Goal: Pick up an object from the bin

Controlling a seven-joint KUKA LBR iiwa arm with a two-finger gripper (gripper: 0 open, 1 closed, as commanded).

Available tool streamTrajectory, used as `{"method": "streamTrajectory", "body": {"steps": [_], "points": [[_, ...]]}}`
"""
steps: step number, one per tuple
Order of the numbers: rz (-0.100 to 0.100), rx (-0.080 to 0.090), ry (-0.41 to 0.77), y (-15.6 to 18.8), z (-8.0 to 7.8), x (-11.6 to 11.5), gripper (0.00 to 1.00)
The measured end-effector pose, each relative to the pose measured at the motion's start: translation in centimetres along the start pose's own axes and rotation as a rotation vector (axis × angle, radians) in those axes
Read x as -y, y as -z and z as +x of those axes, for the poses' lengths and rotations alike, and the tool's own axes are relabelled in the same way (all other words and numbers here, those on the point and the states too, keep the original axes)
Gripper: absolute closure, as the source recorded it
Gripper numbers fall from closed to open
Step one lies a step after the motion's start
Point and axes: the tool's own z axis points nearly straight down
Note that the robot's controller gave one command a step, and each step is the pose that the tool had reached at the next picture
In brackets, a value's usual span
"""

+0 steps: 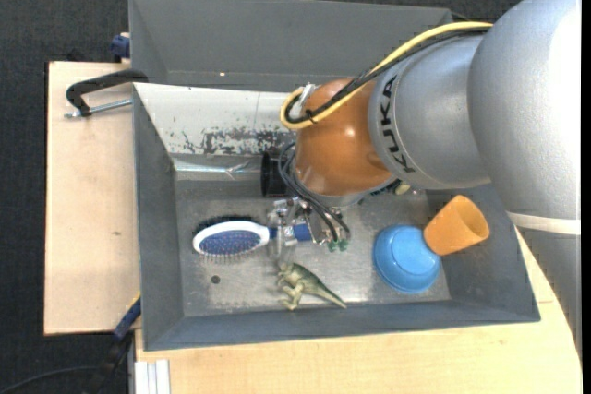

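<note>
Jaws over the handle end of a blue-and-white hairbrush (231, 241), its oval head just left of them; we cannot tell whether they are released or clenched. We judge it light, rigid, slippery: grip the narrow handle.

Counted inside one grey metal bin (152, 226): five loose things, five kinds, one of each.

- One hairbrush (229, 241), white frame with blue bristle pad, toward 9 o'clock on the bin floor.
- One toy dinosaur (305, 286), green, at 6 o'clock near the front wall.
- One bowl (406, 261), blue and round, toward 4 o'clock.
- One cup (457, 226), orange, lying on its side at 3 o'clock, just beside the bowl, maybe touching.
- One black blocky thing (271, 173), toward 12 o'clock by the back wall, partly hidden, kind unclear.

Tallied by colour: two with blue, one green, one orange, one black.
</note>
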Motion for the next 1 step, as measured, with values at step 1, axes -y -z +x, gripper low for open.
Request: {"method": "streamTrajectory", "body": {"steps": [1], "points": [[0.002, 0.011, -0.02, 22.55, -2.72, 0.95, 1.0]]}}
